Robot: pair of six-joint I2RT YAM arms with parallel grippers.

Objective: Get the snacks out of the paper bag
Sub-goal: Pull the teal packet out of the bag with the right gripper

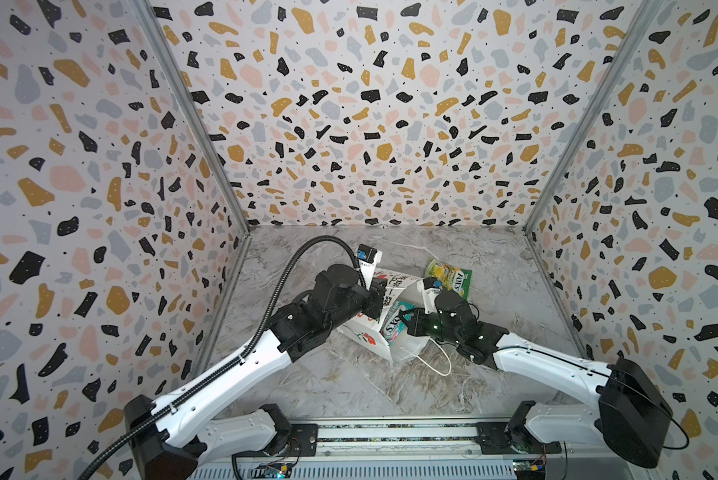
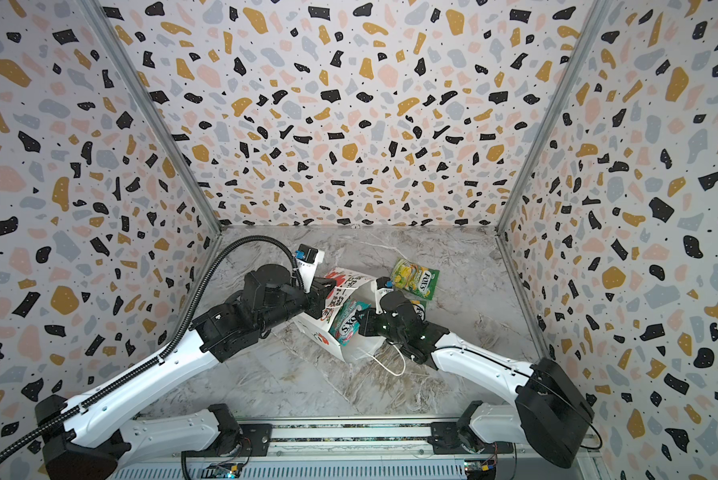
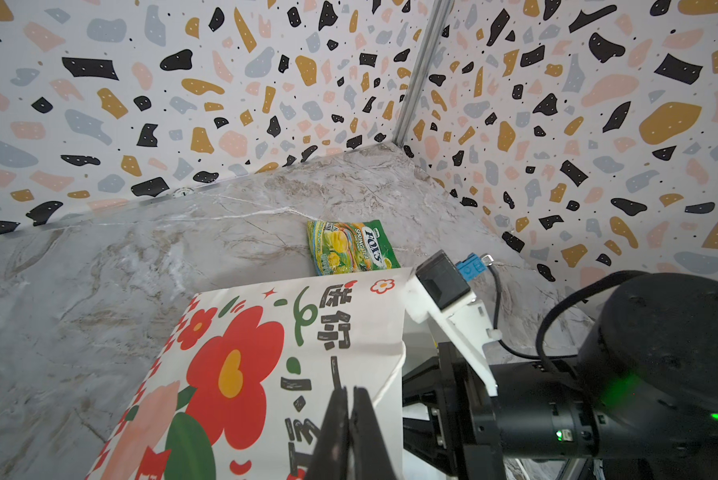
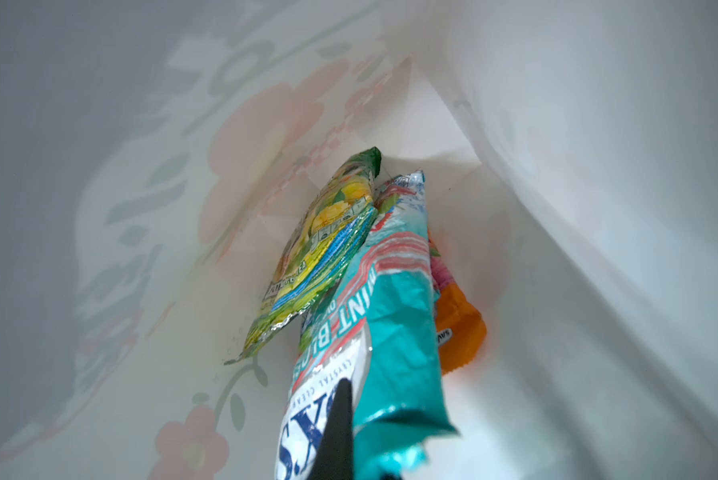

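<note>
The white paper bag (image 1: 407, 351) (image 2: 359, 353) with red flowers lies on its side mid-table, its mouth toward the right arm. My left gripper (image 1: 380, 287) (image 3: 351, 401) is shut on the bag's upper rim (image 3: 390, 332). At the mouth, my right gripper (image 1: 408, 322) (image 4: 347, 415) is shut on a teal-red snack packet (image 1: 394, 326) (image 4: 394, 316); only one finger (image 4: 340, 419) shows. Deeper inside lie a green-yellow packet (image 4: 324, 257) and an orange one (image 4: 459, 328). Another green-yellow packet (image 1: 448, 275) (image 3: 351, 249) lies on the table behind the bag.
A white cord handle (image 1: 436, 361) trails from the bag onto the marble table (image 1: 349, 386). Patterned walls (image 1: 100, 208) close in the left, back and right sides. The arms' rail (image 1: 390, 434) runs along the front edge.
</note>
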